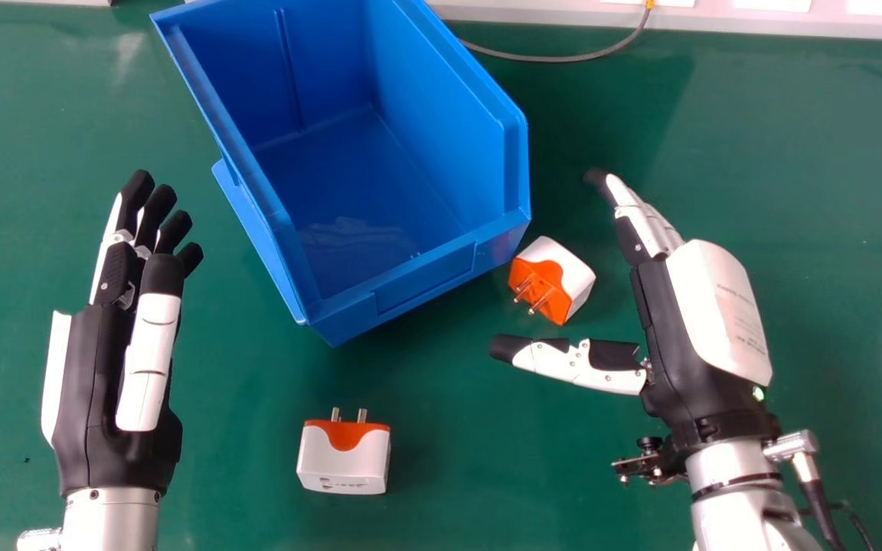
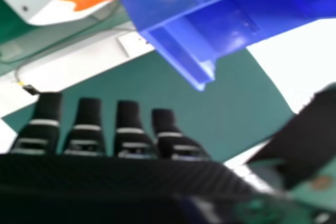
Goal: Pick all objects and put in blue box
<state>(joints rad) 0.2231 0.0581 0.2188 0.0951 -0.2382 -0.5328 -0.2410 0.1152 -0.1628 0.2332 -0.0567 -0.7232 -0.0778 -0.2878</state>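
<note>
Box: on table, vacant inside.
Plugs: one beside box; one nearer robot.
Right hand: released, thumb spread.
Left hand: released.

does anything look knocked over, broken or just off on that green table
Nothing looks spilled or damaged. The blue box sits askew to the table's back edge, and one adapter is tilted by its near corner, prongs facing the robot.
</note>
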